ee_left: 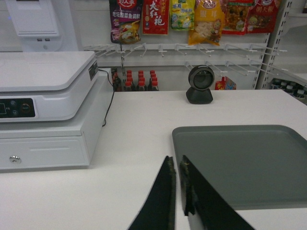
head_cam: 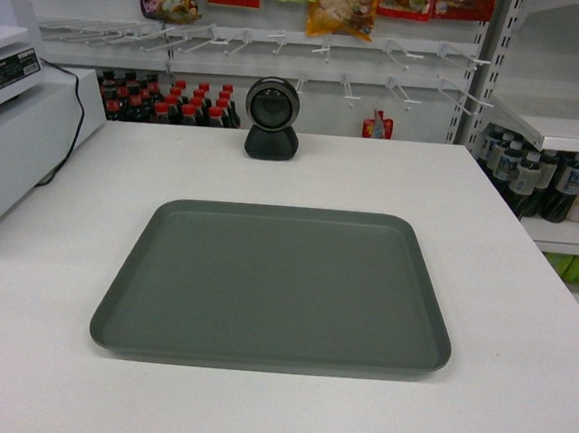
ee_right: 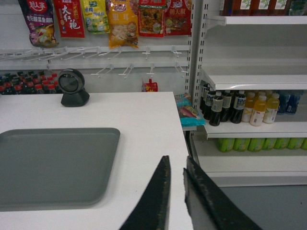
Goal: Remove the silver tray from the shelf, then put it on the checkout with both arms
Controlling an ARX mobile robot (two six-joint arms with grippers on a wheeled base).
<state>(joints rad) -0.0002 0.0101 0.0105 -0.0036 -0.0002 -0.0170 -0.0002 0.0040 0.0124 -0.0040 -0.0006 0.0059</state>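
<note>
I see the silver tray (head_cam: 274,286) lying flat on the white checkout surface (head_cam: 504,294). It sits in the middle of the surface, with bare white all around it. Nothing lies in it.

In my left wrist view, the left fingers (ee_left: 176,191) are close together, with only a thin gap between them. They hold nothing. They hang over the bare surface, just beside the tray's near left corner. The tray lies to the right of these fingers and reaches away past them. I cannot tell if a fingertip touches the rim. The grey-white register (ee_left: 48,100) stands well off to the left of these fingers. The black round scanner (ee_left: 200,85) stands far ahead of them, beyond the tray's far edge.

In my right wrist view, the right fingers (ee_right: 176,187) are also close together with a thin gap, and they hold nothing. They sit near the right edge of the surface. The tray is to the left of these fingers and apart from them, with a strip of white between. The scanner is far ahead and to the left. To the right of these fingers stands a white shelf (ee_right: 254,79) with bottles (ee_right: 240,108) on the board under it.

My head view shows no fingers, only the tray, the scanner behind it and snack bags (head_cam: 336,5) on the wall.
</note>
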